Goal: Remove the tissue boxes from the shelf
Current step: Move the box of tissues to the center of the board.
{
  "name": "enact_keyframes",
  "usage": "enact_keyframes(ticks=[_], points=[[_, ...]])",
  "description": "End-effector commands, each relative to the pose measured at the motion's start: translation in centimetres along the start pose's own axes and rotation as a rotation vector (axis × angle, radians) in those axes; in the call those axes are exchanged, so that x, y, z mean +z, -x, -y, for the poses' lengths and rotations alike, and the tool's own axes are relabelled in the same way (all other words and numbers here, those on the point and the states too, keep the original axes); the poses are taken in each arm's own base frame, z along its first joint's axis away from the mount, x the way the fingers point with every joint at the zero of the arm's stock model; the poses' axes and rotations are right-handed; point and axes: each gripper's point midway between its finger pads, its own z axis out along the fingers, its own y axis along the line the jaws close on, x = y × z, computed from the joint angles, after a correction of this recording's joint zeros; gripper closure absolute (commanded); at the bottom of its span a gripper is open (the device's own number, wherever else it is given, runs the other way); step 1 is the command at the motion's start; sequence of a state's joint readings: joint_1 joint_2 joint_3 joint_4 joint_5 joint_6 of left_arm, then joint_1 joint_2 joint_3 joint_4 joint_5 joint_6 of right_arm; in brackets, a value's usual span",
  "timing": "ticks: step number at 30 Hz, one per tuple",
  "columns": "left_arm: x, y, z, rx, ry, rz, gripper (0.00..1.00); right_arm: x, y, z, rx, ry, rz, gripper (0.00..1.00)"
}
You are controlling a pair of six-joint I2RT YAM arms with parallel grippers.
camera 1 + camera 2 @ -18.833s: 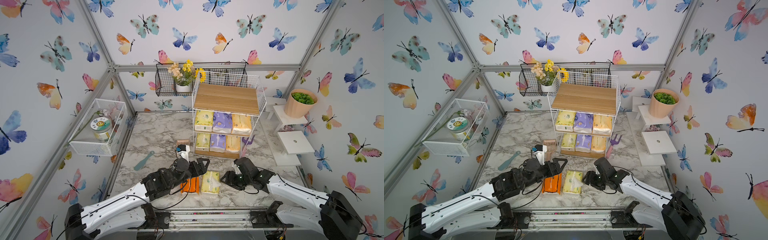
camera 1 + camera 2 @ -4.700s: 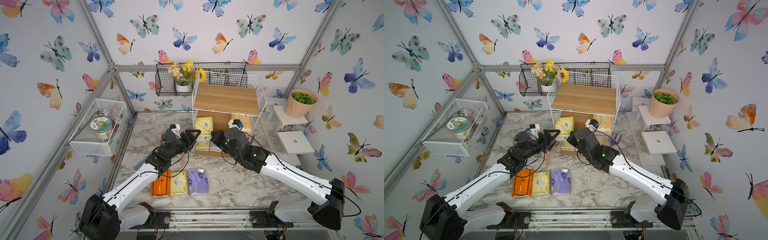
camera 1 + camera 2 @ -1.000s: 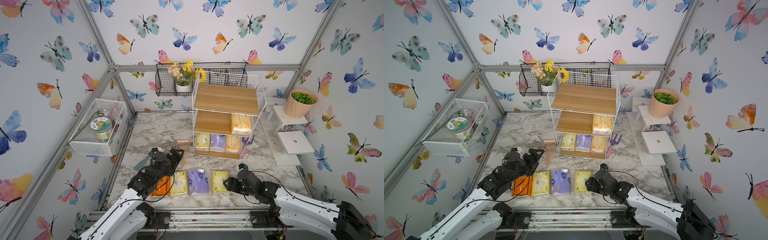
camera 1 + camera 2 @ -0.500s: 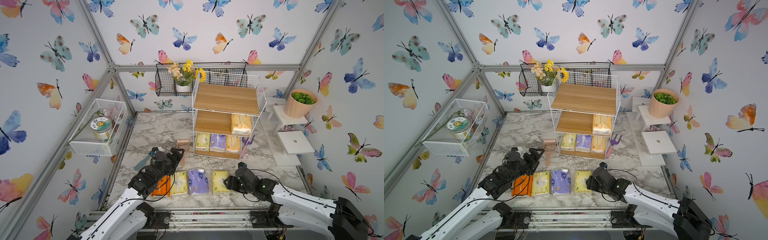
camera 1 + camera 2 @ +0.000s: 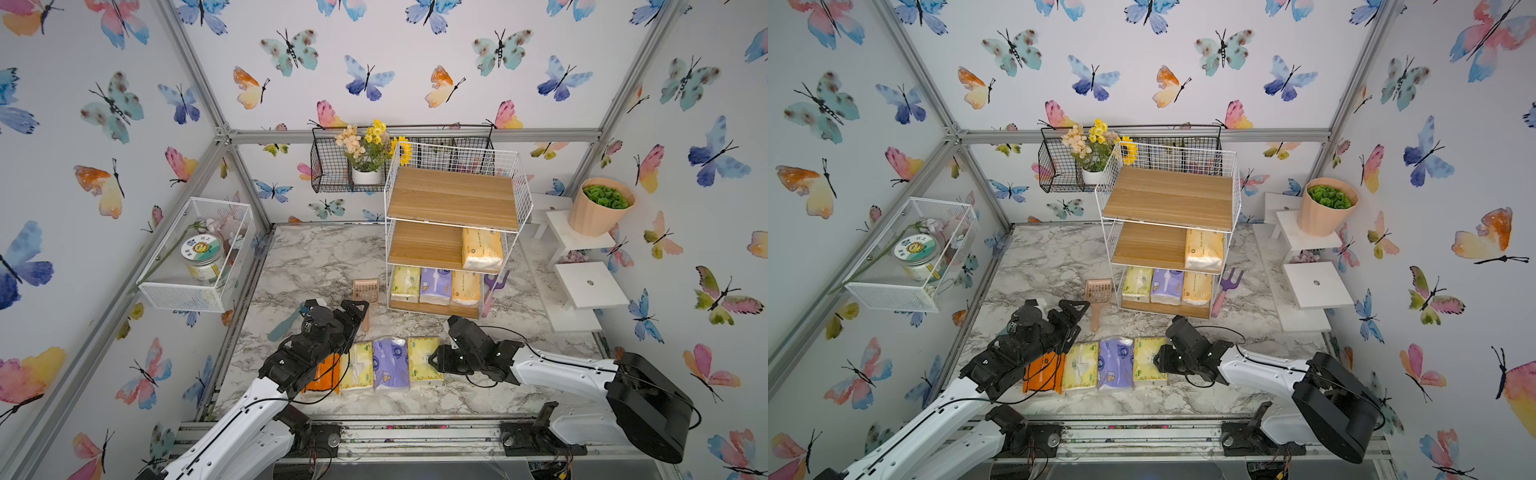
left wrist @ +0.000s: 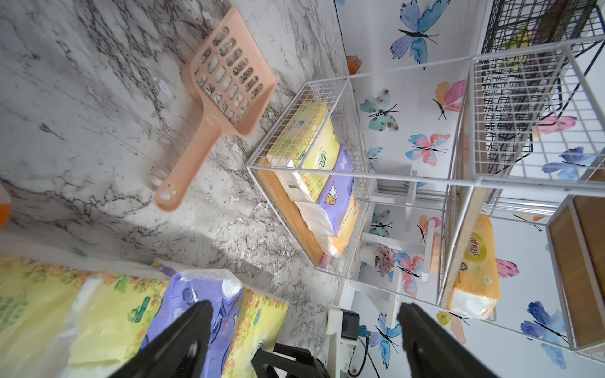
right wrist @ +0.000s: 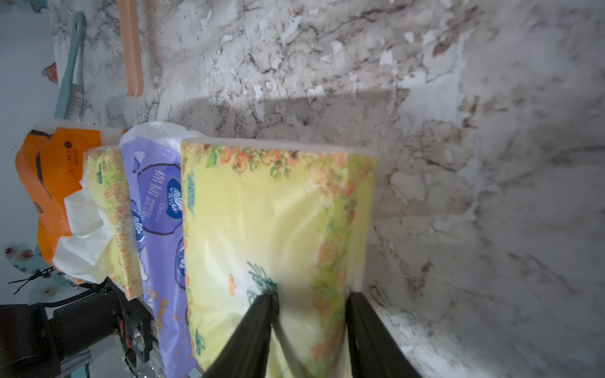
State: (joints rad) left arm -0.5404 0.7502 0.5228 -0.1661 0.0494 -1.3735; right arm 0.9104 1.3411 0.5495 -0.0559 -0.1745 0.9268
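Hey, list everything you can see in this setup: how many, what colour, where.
table packs: four; bright orange, yellow-green, purple, yellow-green; one row at the marble table's front.
shelf packs: four; light orange on middle tier; yellow-green, purple, light orange on bottom tier.
shelf: one, white wire, wooden tiers, table's back.
scoop: one, peach, beside shelf.
brush: one, teal, table's left side.
garden fork: one, purple, shelf's right side.
wire basket: one, black, back wall, holds flowers.
mesh basket: one, white, left wall, holds jar.
plant pot: one, peach, on white steps.
left gripper: black, fingers wide apart, by the row's left end.
right gripper: black, fingers at the rightmost pack's right edge.
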Motion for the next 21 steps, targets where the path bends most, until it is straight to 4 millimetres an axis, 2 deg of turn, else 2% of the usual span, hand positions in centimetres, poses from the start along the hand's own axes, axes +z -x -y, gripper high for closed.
enact_keyframes(ticks=[1, 8, 13, 17, 21], points=[[-0.3, -0.3, 0.6, 0.005, -0.038, -0.022, 0.07, 0.7, -0.3, -1.8, -0.037, 0.069, -0.05, 0.59], [-0.8, 0.1, 2.9, 0.035, -0.092, -0.018, 0.09, 2.2, -1.1, -3.7, -0.08, 0.112, -0.117, 0.57], [-1.3, 0.2, 5.3, 0.074, -0.148, -0.023, 0.1, 2.7, -1.5, -4.9, -0.079, 0.143, -0.11, 0.5], [-2.0, -0.3, 7.9, 0.115, -0.204, -0.067, 0.1, 1.1, -0.3, -3.8, -0.043, 0.078, -0.016, 0.39], [-2.2, -1.5, 10.6, 0.18, -0.251, -0.127, 0.11, -2.3, 1.4, -1.4, 0.034, -0.038, 0.128, 0.3]])
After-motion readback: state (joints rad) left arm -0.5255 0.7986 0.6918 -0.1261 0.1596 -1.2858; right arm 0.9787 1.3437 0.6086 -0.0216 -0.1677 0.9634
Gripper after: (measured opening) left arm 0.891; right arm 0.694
